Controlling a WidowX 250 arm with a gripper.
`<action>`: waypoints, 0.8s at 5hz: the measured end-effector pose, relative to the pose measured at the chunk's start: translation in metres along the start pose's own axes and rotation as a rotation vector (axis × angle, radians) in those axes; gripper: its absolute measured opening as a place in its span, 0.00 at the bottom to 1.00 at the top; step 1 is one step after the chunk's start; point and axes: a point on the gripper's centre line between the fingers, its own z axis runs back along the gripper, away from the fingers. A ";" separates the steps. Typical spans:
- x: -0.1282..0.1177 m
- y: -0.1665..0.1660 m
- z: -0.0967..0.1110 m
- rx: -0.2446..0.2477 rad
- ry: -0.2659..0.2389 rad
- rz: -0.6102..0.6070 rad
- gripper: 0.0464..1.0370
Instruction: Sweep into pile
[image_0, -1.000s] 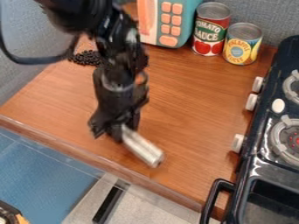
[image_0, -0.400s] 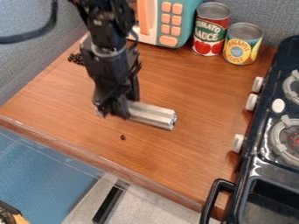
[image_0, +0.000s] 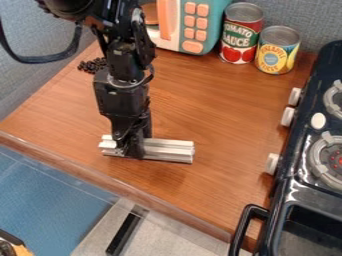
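Shifted frontward: silver ribbed metal bar (image_0: 168, 150), pinched in my black two-finger gripper (image_0: 131, 149), fingers only bar-width apart. Small black beans (image_0: 91, 65) heaped well behind; best sweep slowly, edge flat.

Centre to right: a broad lane of bare worktop (image_0: 224, 115) between the metal bar (image_0: 167, 150) and the stove (image_0: 304, 180), wide enough for a hand.
Right edge: white knobs (image_0: 272, 163) jut into that lane; nearer, a black handle (image_0: 244, 222) sticks out.
Far side: toy microwave (image_0: 194, 27), tomato can (image_0: 241, 35) and pineapple can (image_0: 277, 50) block the way; the cans leave little room between them.
Left of centre: arm (image_0: 123, 75) and claw (image_0: 130, 150) bar a straight crossing.
Far left: dark beads (image_0: 92, 65) lie beside the arm in view; wall beyond.
Near left: open wood up to the edge.
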 end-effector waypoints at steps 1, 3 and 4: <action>-0.004 0.013 -0.010 0.055 0.006 -0.003 0.32; -0.011 0.027 -0.012 0.068 0.019 -0.029 0.32; -0.009 0.021 -0.015 0.041 0.005 -0.015 0.32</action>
